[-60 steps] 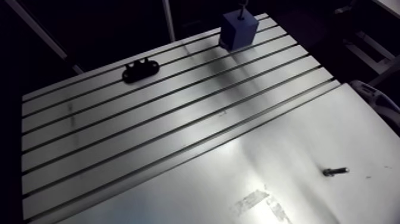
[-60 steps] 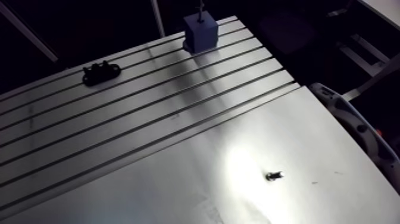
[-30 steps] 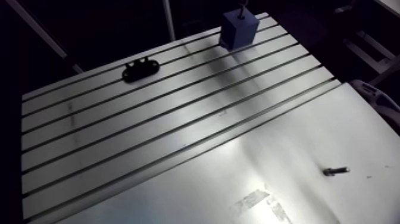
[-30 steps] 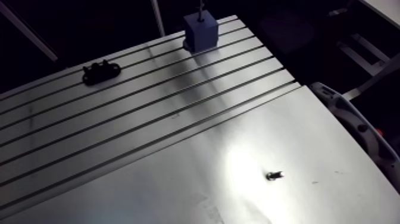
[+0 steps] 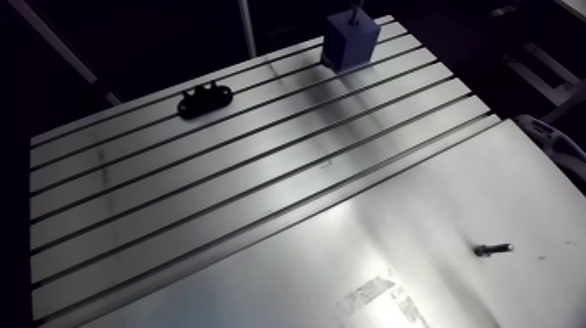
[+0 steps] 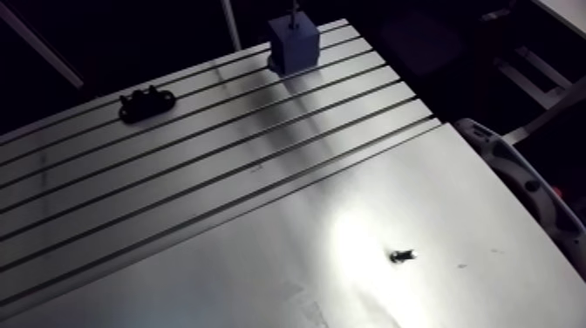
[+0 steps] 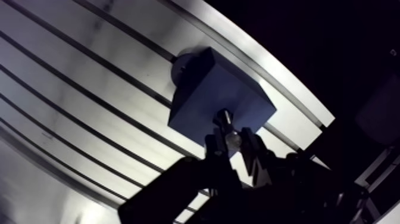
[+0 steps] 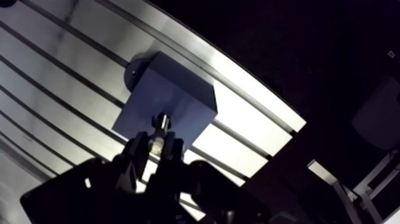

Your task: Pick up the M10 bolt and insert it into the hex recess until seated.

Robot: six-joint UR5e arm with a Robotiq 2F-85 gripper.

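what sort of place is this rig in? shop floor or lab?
Probably a lab test bench for assembly trials: a slotted aluminium table, a blue block standing on it as a fixture, and the gripper shut on a bolt just above that block.

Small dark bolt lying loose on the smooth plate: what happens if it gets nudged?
That small dark bolt lies on its side, so it would probably roll. The bare metal plate looks slick, so it may also skid. Being tiny, it is likely light.
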